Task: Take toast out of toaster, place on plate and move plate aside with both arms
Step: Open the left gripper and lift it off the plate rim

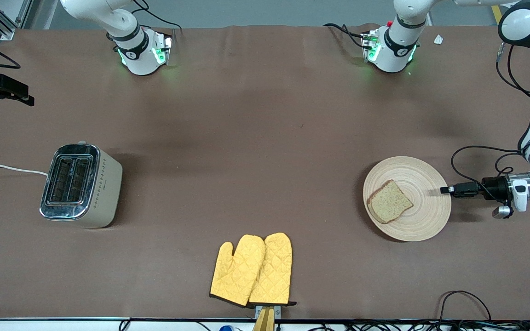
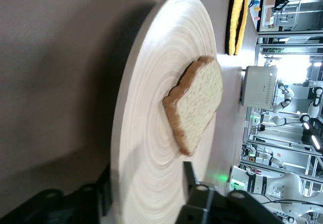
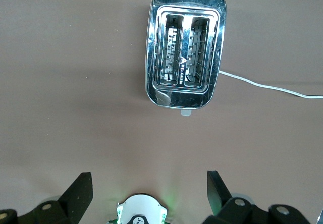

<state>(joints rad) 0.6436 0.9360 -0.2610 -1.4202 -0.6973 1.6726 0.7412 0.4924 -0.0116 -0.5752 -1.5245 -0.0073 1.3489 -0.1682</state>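
The toast point(image 1: 389, 201) lies flat on the round beige plate point(image 1: 423, 220), which rests on the table toward the left arm's end. My left gripper point(image 1: 444, 189) reaches in level at the plate's rim. In the left wrist view the plate point(image 2: 151, 108) carries the toast point(image 2: 197, 108), and my left gripper point(image 2: 147, 186) stands open, one finger over the plate's top, the other outside its edge, neither pressing on it. My right gripper point(image 1: 25, 99) hangs open and waits high over the right arm's end of the table; the right wrist view shows the gripper point(image 3: 149, 188) with nothing between its fingers.
A chrome two-slot toaster point(image 1: 81, 186) stands toward the right arm's end, its white cord point(image 1: 7, 168) trailing off the table; both slots of the toaster point(image 3: 185, 47) look empty. Two yellow oven mitts point(image 1: 253, 271) lie near the front camera's edge.
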